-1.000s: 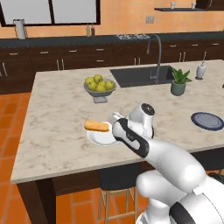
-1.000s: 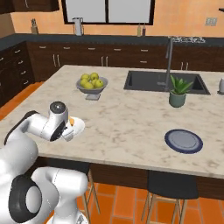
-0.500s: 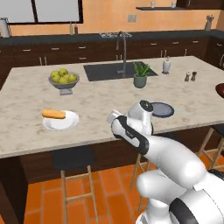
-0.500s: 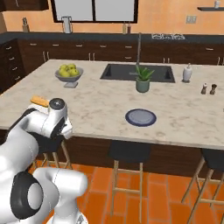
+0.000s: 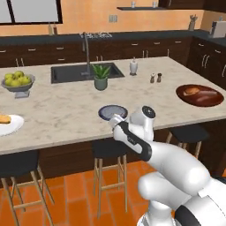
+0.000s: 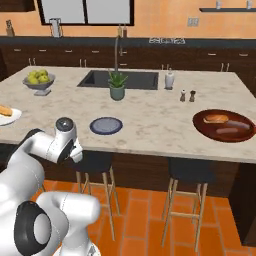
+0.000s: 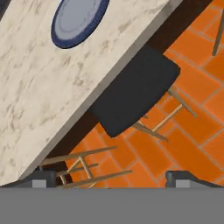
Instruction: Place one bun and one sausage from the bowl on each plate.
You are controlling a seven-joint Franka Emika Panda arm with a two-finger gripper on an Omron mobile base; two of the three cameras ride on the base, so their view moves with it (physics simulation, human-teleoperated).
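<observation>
Round reddish-brown bowl [image 5: 199, 95], marble counter [image 5: 66, 115]

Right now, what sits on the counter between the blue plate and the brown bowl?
Nothing: in the right base view the marble between the blue plate and the bowl is bare. The shakers stand farther back.

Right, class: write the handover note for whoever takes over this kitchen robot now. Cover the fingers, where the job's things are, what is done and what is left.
Fingers: open, holding nothing, off the counter's front edge above a stool.
Bowl: at the right end of the counter, with one bun and two sausages in it.
White plate: at the left end, with food on it; bun or sausage, it cannot be told apart.
Blue plate: near the front edge, bare.
Done: the white plate looks served, at least in part.
Left: put a bun and a sausage from the bowl on the blue plate; check the white plate.
</observation>
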